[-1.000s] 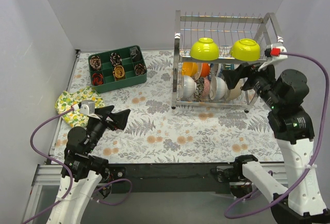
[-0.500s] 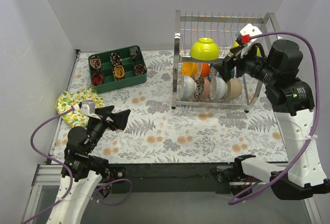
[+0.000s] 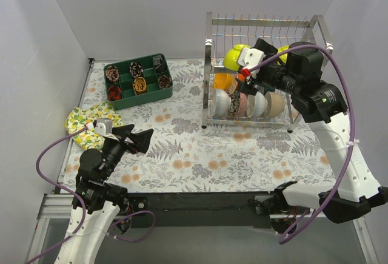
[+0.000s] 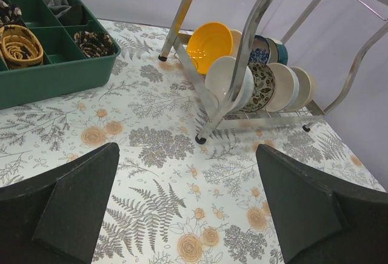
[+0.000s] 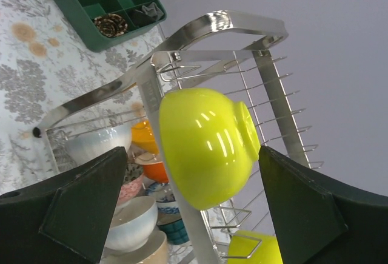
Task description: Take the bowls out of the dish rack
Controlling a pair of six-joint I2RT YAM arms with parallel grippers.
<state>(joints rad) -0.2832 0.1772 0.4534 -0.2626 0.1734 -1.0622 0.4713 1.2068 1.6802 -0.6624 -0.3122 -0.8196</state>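
Note:
The chrome dish rack (image 3: 213, 45) stands at the back right. Its upper tier holds a lime-green bowl (image 3: 233, 58), upside down; a second lime-green bowl (image 3: 284, 50) is mostly hidden behind my right arm. The lower tier holds orange (image 3: 223, 81), white (image 3: 221, 101) and beige (image 3: 276, 104) bowls on edge. My right gripper (image 3: 247, 77) is open in front of the upper tier. In the right wrist view the lime-green bowl (image 5: 206, 148) sits between the open fingers, beyond them, with the rack frame behind it. My left gripper (image 3: 138, 138) is open and empty over the table at the near left.
A dark green compartment tray (image 3: 148, 94) with small rolled items stands at the back left. A lemon-print cloth (image 3: 85, 118) lies at the left edge. The left wrist view shows the yellow (image 4: 209, 45), white (image 4: 227, 82) and dark floral (image 4: 260, 85) bowls in the lower tier. Walls close in behind and beside the rack.
My right arm has swung up and to the left, from the rack's right end to the front of the upper tier, and now covers the right lime-green bowl. The left arm has not moved.

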